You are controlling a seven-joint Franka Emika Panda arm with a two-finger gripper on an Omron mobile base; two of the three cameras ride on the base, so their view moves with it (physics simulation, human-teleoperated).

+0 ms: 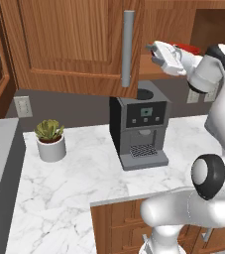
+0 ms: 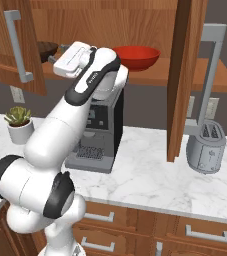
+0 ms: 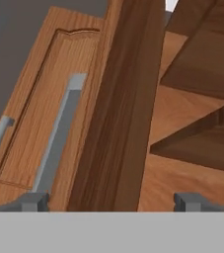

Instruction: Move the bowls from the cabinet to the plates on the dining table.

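The cabinet (image 2: 150,20) stands open above the counter. On its shelf sits the glossy red bowl (image 2: 135,56), also glimpsed behind my wrist (image 1: 188,48). The dark brown bowl (image 2: 47,48) lies further left on the same shelf, half hidden by the left door and my hand. My gripper (image 2: 56,54) is raised to shelf height between the two bowls, pointing left toward the dark one, open and empty. In the left base view the gripper (image 1: 151,52) sits just right of the open door's edge. The hand view has its fingertips (image 3: 34,201) wide apart, facing a door edge and bare shelf. The plates and dining table are out of view.
Both doors hang open: left door (image 2: 12,45) and right door (image 2: 185,75) with long grey handles (image 1: 128,47). Below the shelf stands a coffee machine (image 1: 141,126). A potted plant (image 1: 50,139) sits at the left, a toaster (image 2: 205,147) at the right.
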